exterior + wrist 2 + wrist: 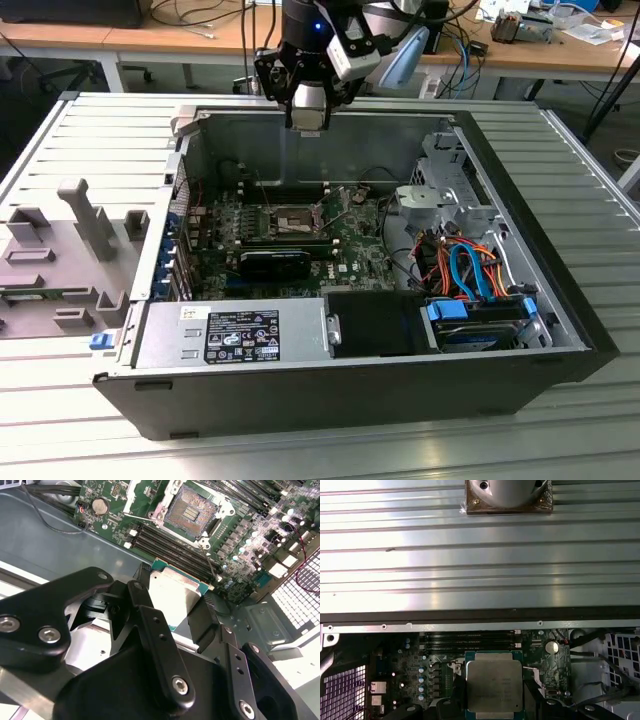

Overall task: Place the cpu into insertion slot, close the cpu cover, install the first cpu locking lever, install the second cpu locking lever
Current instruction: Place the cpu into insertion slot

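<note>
My gripper (309, 112) hangs above the back wall of the open computer case, shut on the cpu. The cpu (494, 682) shows its silvery metal top in the first wrist view, clamped at two opposite edges between black fingers (530, 695). In the second wrist view the cpu (172, 592) sits between the fingers (142, 600), apart from the board. The insertion slot (189, 512) lies open on the green motherboard, its dark pin field bare. The cpu cover (131, 492) stands swung up at one side of it. From outside, the insertion slot (290, 222) is below and in front of the gripper.
Long memory slots (165, 542) run beside the socket. A black card (275, 262), a power supply (230, 335) and a drive bay with coloured cables (470, 270) fill the case. A grey fixture (70, 250) stands at the exterior view's left on the ribbed table (560, 150).
</note>
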Tool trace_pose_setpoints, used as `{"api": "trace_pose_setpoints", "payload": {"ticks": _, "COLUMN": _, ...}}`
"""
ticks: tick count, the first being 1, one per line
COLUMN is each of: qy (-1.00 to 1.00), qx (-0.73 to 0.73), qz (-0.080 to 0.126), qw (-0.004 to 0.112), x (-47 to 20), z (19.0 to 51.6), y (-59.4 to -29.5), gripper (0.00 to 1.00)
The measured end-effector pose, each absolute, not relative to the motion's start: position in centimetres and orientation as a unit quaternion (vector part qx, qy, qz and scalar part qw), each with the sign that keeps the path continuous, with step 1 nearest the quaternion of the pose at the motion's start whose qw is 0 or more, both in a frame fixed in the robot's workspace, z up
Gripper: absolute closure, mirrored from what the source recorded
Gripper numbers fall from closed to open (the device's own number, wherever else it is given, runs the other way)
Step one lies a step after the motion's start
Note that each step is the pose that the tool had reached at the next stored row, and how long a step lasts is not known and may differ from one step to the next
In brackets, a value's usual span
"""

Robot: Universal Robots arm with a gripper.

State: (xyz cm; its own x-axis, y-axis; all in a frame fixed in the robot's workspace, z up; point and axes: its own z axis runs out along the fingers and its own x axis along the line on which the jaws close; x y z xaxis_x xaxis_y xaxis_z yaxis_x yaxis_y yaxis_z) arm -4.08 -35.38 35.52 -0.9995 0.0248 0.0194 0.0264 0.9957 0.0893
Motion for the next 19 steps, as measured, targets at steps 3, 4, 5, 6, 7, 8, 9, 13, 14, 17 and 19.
{"api": "trace_pose_setpoints", "payload": {"ticks": 3, "qy": -0.999, "qx": -0.013, "qz": -0.045, "qw": 0.009, "x": -4.1, "z": 35.5, "y": -35.4, "gripper": 0.46}}
{"api": "trace_pose_setpoints", "payload": {"ticks": 4, "qy": -0.999, "qx": -0.013, "qz": -0.045, "qw": 0.009, "x": -4.7, "z": 34.4, "y": -35.4, "gripper": 0.46}}
{"api": "trace_pose_setpoints", "payload": {"ticks": 5, "qy": -0.999, "qx": -0.013, "qz": -0.045, "qw": 0.009, "x": -4.9, "z": 33.3, "y": -35.4, "gripper": 0.46}}
{"api": "trace_pose_setpoints", "payload": {"ticks": 6, "qy": -0.999, "qx": -0.013, "qz": -0.045, "qw": 0.009, "x": -4.9, "z": 33.3, "y": -35.4, "gripper": 0.46}}
{"api": "trace_pose_setpoints", "payload": {"ticks": 7, "qy": -0.999, "qx": -0.013, "qz": -0.045, "qw": 0.009, "x": -4.9, "z": 33.3, "y": -35.4, "gripper": 0.46}}
{"api": "trace_pose_setpoints", "payload": {"ticks": 8, "qy": -0.999, "qx": -0.013, "qz": -0.045, "qw": 0.009, "x": -4.9, "z": 33.3, "y": -35.4, "gripper": 0.46}}
{"api": "trace_pose_setpoints", "payload": {"ticks": 9, "qy": -0.999, "qx": -0.013, "qz": -0.045, "qw": 0.009, "x": -4.9, "z": 33.3, "y": -35.4, "gripper": 0.46}}
{"api": "trace_pose_setpoints", "payload": {"ticks": 13, "qy": -0.999, "qx": -0.013, "qz": -0.045, "qw": 0.009, "x": -4.9, "z": 33.2, "y": -35.4, "gripper": 0.46}}
{"api": "trace_pose_setpoints", "payload": {"ticks": 14, "qy": -0.999, "qx": -0.013, "qz": -0.045, "qw": 0.009, "x": -4.9, "z": 33.1, "y": -35.4, "gripper": 0.46}}
{"api": "trace_pose_setpoints", "payload": {"ticks": 17, "qy": -0.999, "qx": -0.013, "qz": -0.045, "qw": 0.009, "x": -4.9, "z": 33.0, "y": -35.5, "gripper": 0.46}}
{"api": "trace_pose_setpoints", "payload": {"ticks": 19, "qy": -0.999, "qx": -0.013, "qz": -0.045, "qw": 0.009, "x": -4.9, "z": 33.0, "y": -35.8, "gripper": 0.46}}
